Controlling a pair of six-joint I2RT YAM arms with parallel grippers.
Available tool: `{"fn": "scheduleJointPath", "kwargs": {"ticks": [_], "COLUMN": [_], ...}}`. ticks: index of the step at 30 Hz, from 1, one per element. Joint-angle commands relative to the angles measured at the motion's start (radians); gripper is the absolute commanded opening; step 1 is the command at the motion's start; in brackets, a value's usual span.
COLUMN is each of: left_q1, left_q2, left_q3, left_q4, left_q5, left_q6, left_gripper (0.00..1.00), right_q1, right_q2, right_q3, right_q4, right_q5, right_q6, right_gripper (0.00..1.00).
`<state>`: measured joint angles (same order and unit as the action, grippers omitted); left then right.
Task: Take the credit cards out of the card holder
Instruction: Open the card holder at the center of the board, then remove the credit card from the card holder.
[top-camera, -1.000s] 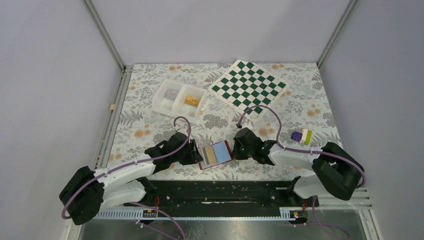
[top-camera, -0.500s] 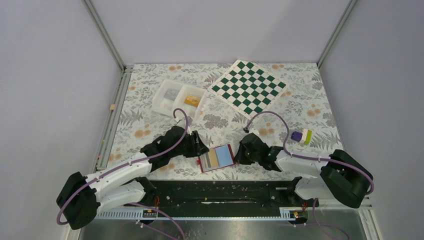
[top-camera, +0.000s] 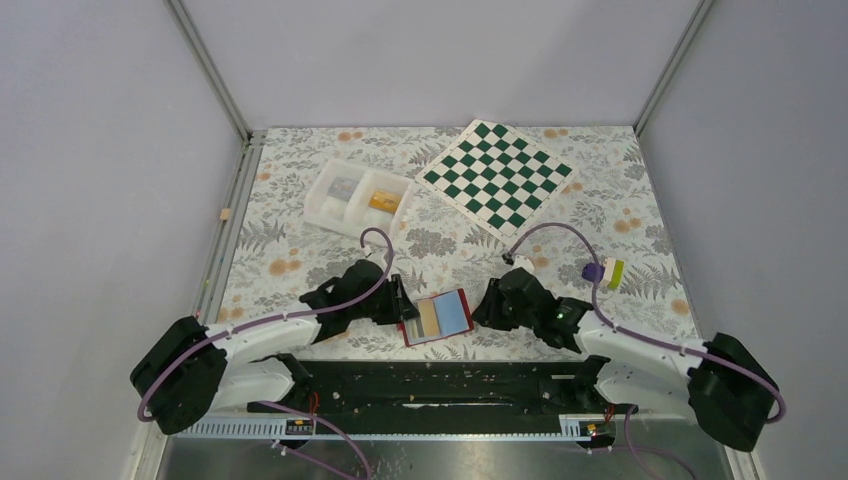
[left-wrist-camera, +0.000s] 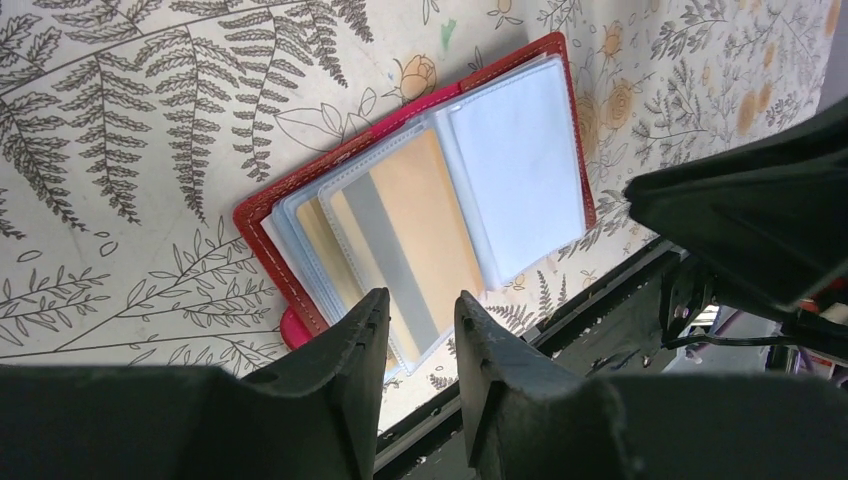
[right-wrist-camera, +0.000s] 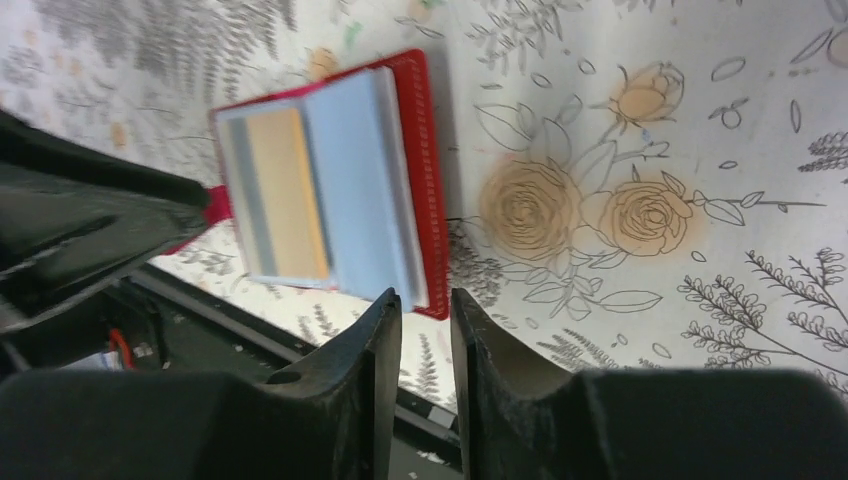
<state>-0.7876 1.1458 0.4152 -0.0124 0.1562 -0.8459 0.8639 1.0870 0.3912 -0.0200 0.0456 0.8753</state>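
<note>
Both left hand (left-wrist-camera: 418, 305) and right hand (right-wrist-camera: 425, 300), slightly apart and empty, flank the holder (top-camera: 437, 317); a shallow pinch could drag it, card (left-wrist-camera: 420, 230) unreleased.

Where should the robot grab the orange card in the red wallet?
Probably by its short end nearest the left gripper, coming in from that side: the card lies flat in a clear sleeve of the open wallet, and that end points at its parted jaws.

No text readable anywhere, card holder (left-wrist-camera: 515, 150) unmarked, card (left-wrist-camera: 405, 235) showing only a plain grey stripe, tray (top-camera: 322, 212) contents too small to read, chessboard (top-camera: 497, 175) unlettered
</note>
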Motion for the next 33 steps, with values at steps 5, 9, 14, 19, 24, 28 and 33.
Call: {"fn": "scheduleJointPath", "kwargs": {"ticks": [5, 9, 14, 19, 24, 28, 33], "left_q1": [0.002, 0.003, 0.004, 0.004, 0.004, 0.004, 0.004], "left_q2": [-0.04, -0.053, -0.05, -0.047, -0.014, 0.02, 0.015], "left_q3": [-0.001, -0.004, -0.021, -0.043, -0.076, -0.082, -0.09], "left_q4": [0.057, 0.028, 0.025, 0.028, 0.079, 0.105, 0.107], "left_q5": [-0.005, -0.037, -0.053, -0.058, -0.039, -0.02, -0.022], "left_q6": [0.0, -0.006, -0.018, -0.028, -0.034, -0.035, -0.038], "left_gripper": [0.33, 0.34, 0.32, 0.26, 0.23, 0.19, 0.16], "right_q1": [0.019, 0.071, 0.187, 0.248, 0.248, 0.248, 0.248], "right_q2": [-0.168, -0.08, 0.106, 0.272, 0.396, 0.441, 0.448], "right_q3": [0.171, 0.248, 0.351, 0.43, 0.442, 0.445, 0.428], "right_q4": [-0.157, -0.146, -0.146, -0.149, -0.098, -0.081, -0.037], "right_q5": [0.031, 0.044, 0.151, 0.227, 0.171, 0.152, 0.107], "right_q6": [-0.047, -0.068, -0.118, -0.164, -0.174, -0.176, -0.17], "right_gripper": [0.33, 0.34, 0.46, 0.52, 0.52, 0.5, 0.52]}}
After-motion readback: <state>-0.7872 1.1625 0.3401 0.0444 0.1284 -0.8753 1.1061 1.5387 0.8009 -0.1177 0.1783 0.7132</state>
